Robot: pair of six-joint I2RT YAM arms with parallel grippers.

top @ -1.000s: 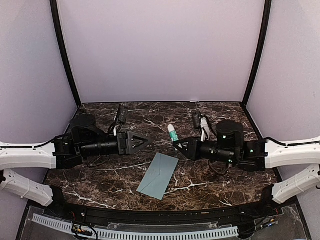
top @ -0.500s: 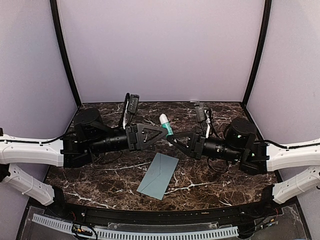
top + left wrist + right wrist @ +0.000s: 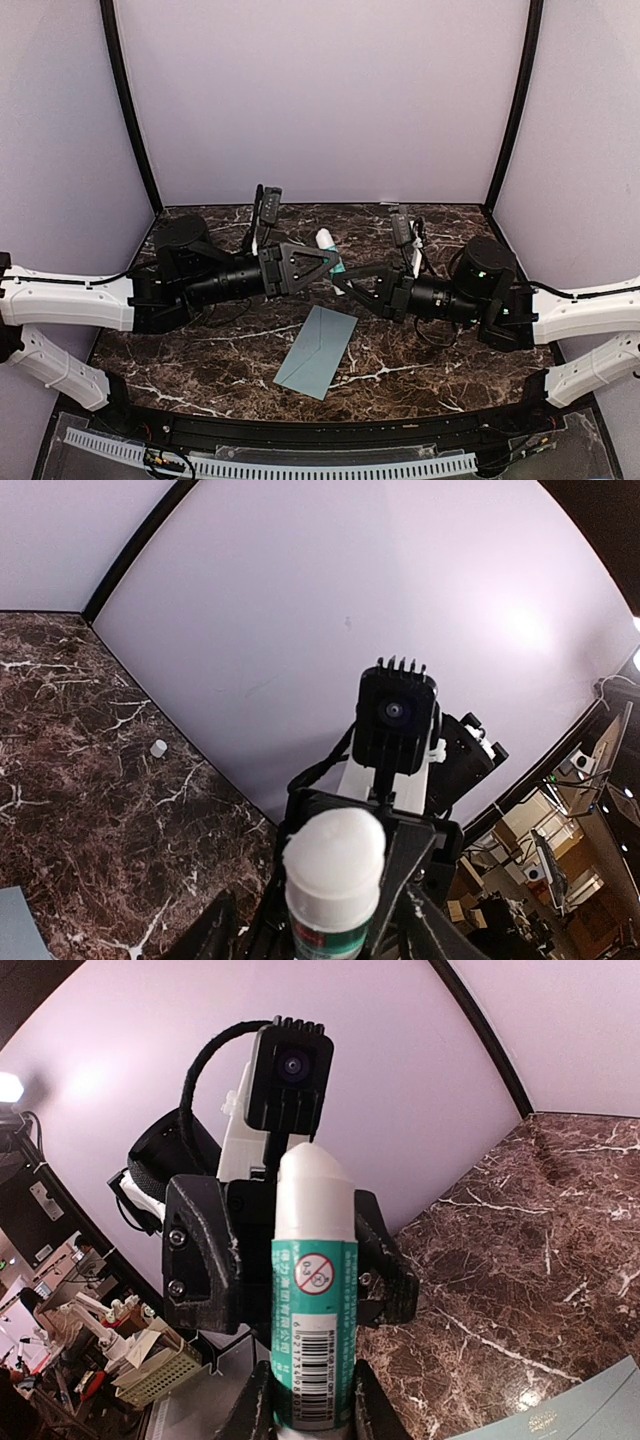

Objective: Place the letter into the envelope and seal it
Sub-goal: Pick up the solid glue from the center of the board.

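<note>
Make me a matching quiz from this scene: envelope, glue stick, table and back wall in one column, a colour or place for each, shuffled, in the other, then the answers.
1. envelope
2. glue stick
3. table
4. back wall

A. dark marble with white veins
B. plain pale lilac
C. lying flat, pale teal
D. held up off the table

Pairs: 1-C, 2-D, 3-A, 4-B

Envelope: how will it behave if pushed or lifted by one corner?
The envelope looks like thin paper, so it would probably sag when lifted by a corner. It lies flat on the polished marble table, so a push likely slides it, and its edges may be hard to get under.
</note>
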